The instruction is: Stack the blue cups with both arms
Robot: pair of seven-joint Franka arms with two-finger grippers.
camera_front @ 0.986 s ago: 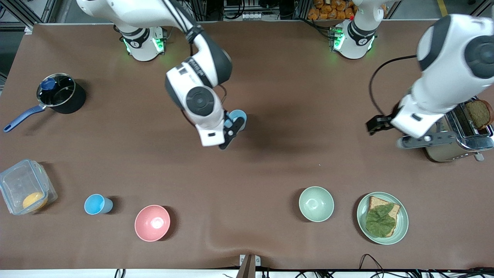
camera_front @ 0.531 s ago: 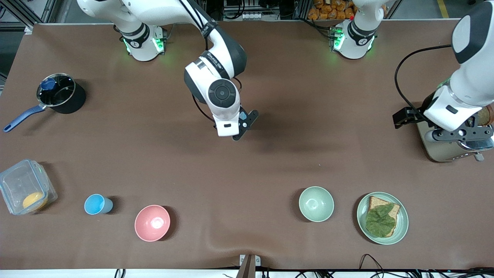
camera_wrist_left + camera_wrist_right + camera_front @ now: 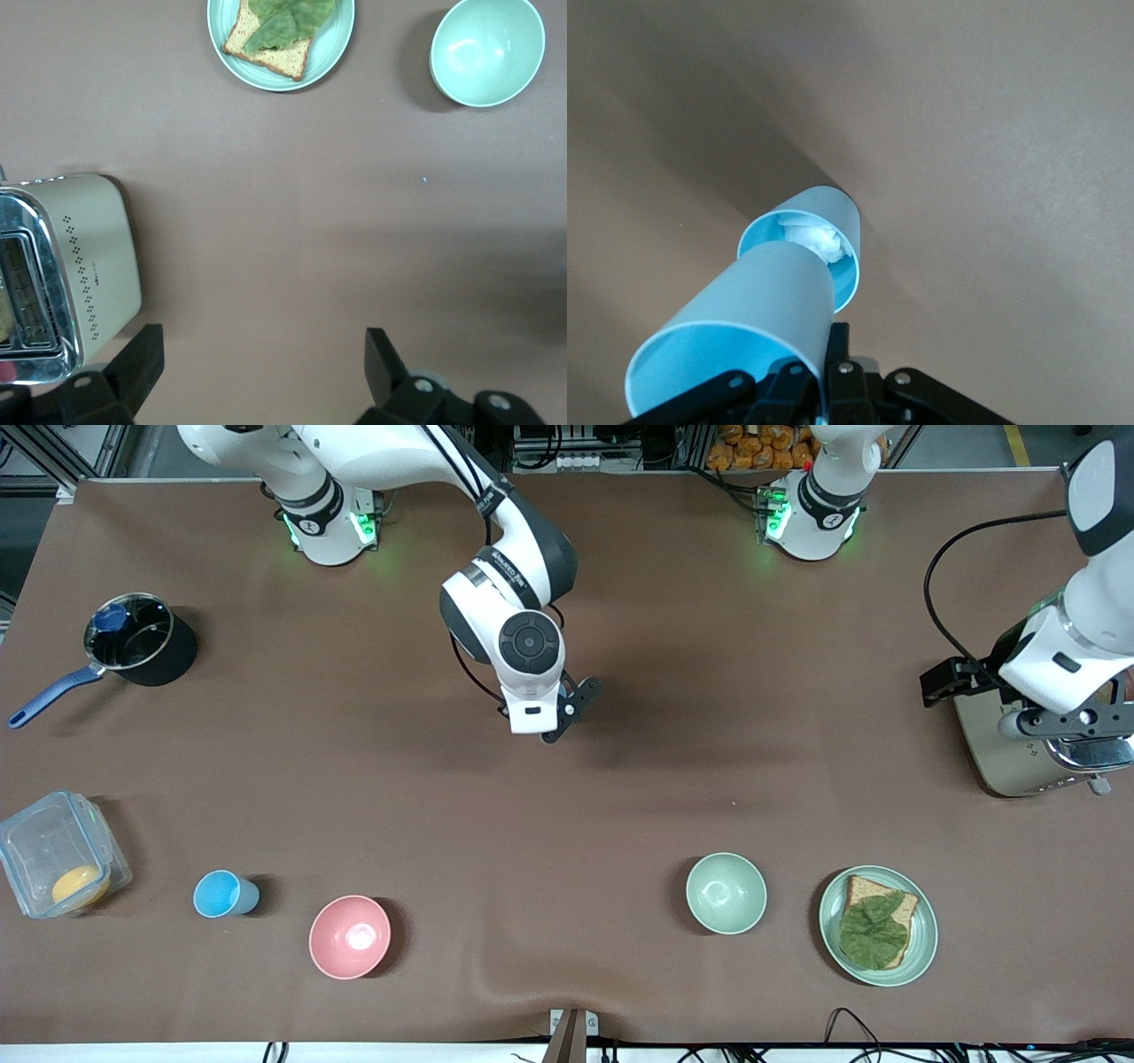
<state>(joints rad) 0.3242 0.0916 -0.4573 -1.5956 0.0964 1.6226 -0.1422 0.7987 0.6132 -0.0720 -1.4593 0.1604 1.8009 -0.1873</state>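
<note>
Held cup: your right hand (image 3: 806,390) grips a light-blue cup (image 3: 735,328) by its rim, tilted, its base at the mouth of a second blue cup (image 3: 811,239) on the mid bench (image 3: 620,815); you cannot tell whether it is partly inside.
Second cup: something white lies in it.
Third cup: a lone blue cup (image 3: 221,893) stands near the front camera, between the clear food box (image 3: 53,864) and the pink bowl (image 3: 349,936), well apart from the pair.
Change: the right wrist now hides the cup that showed a second ago; the hand has slid toward the left arm's end.
Meaning: nesting looks under way.
Left hand: fingers spread (image 3: 257,372), empty, over the toaster (image 3: 84,266); it has drawn back toward that end.
</note>
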